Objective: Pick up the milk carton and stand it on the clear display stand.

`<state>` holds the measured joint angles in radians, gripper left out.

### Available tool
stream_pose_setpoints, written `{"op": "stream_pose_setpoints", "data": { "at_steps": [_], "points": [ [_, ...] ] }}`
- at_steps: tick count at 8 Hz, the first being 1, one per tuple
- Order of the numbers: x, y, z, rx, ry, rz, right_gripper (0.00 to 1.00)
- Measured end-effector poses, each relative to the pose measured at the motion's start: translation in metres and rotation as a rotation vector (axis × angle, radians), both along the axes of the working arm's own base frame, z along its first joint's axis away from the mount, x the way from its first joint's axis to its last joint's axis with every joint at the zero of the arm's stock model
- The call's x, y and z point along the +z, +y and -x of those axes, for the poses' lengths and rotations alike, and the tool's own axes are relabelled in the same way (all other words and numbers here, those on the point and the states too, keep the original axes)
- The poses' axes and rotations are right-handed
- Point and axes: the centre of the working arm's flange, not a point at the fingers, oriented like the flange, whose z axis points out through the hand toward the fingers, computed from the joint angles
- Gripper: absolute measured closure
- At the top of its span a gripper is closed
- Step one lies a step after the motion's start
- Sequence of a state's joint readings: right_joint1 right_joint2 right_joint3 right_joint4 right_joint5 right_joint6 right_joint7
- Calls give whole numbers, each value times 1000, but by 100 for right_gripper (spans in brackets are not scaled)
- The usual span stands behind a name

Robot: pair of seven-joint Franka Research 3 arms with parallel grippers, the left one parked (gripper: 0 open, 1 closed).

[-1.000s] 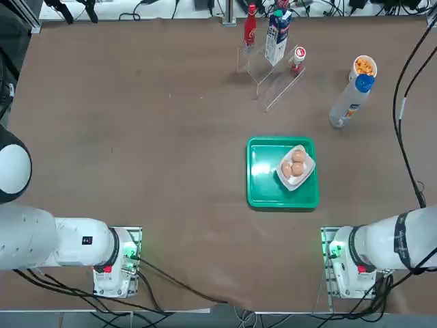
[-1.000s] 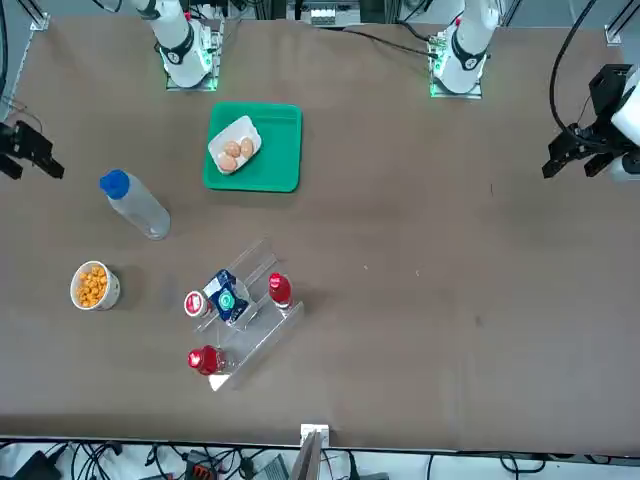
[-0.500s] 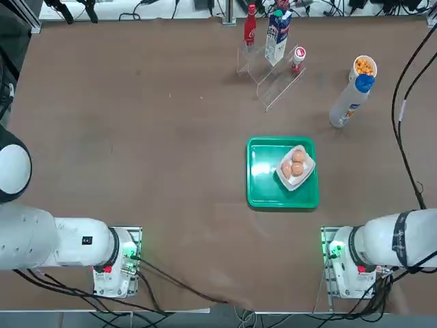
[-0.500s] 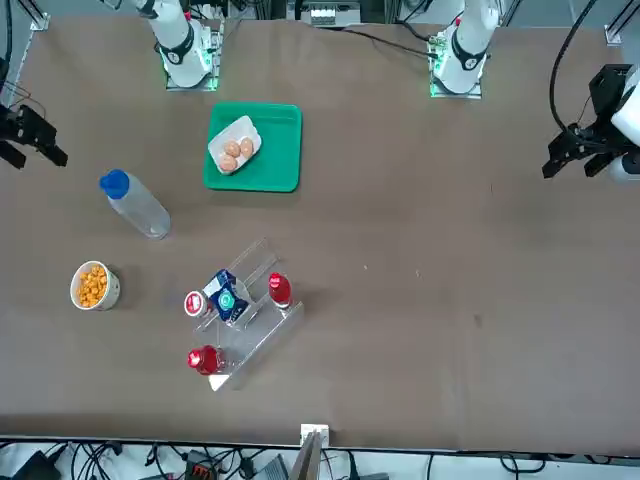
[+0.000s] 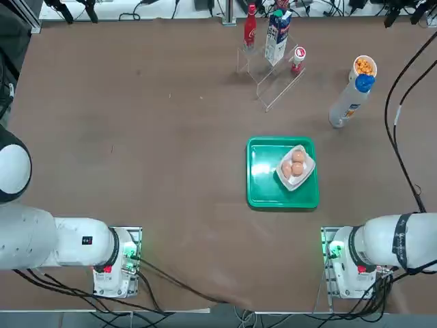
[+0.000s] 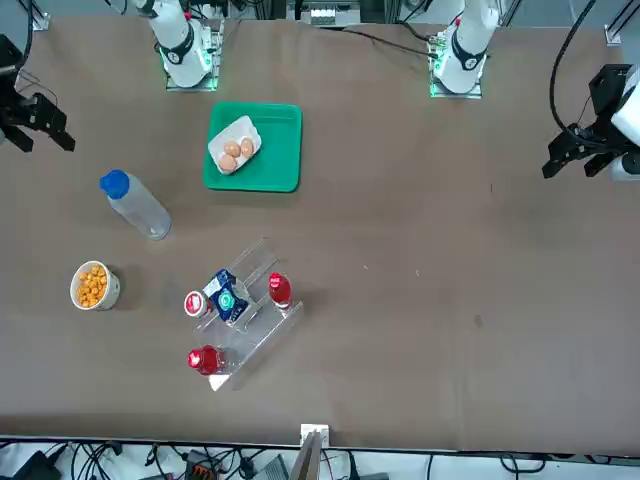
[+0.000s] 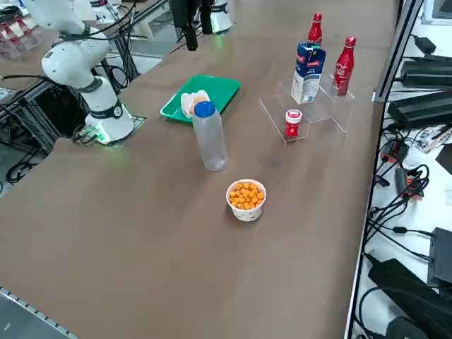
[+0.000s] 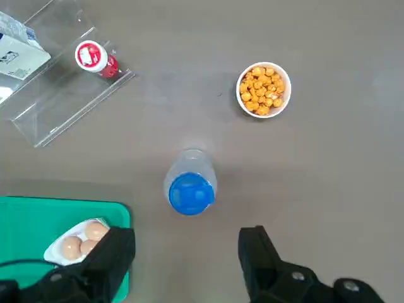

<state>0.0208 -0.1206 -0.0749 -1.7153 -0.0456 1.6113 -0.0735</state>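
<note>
The milk carton (image 5: 276,34) (image 6: 225,297) (image 7: 307,63), white and dark blue with a green cap, stands upright on the clear display stand (image 5: 276,78) (image 6: 255,335) (image 7: 314,113) at the table's far side. Only one corner of the carton (image 8: 16,47) shows in the wrist view, beside the stand (image 8: 63,95). My right gripper (image 6: 40,135) (image 5: 404,15) (image 7: 196,32) (image 8: 186,252) hangs high over the table's right part, well away from the carton. Its jaws are open and nothing is between them. Below them stands a blue-capped bottle (image 8: 190,186).
Two red bottles (image 7: 344,56) (image 7: 315,28) and a small red-lidded can (image 7: 293,121) share the stand. The tall blue-capped bottle (image 5: 348,102) and a cup of orange snacks (image 5: 364,66) stand to the right. A green tray (image 5: 263,178) holds a dish of eggs (image 5: 295,166).
My right gripper has drifted along the table's right side, nearer the robot's end in the front view. It stays open and empty. The carton has not moved.
</note>
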Motion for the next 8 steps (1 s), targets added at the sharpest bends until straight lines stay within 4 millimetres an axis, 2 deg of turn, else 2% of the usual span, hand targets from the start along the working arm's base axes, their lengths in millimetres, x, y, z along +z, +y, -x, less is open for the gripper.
{"op": "stream_pose_setpoints", "data": {
  "at_steps": [2,8],
  "points": [
    [2,-4,2,-19,-5,0,0],
    [1,5,-1,-55,-13,-57,0]
  ]
}}
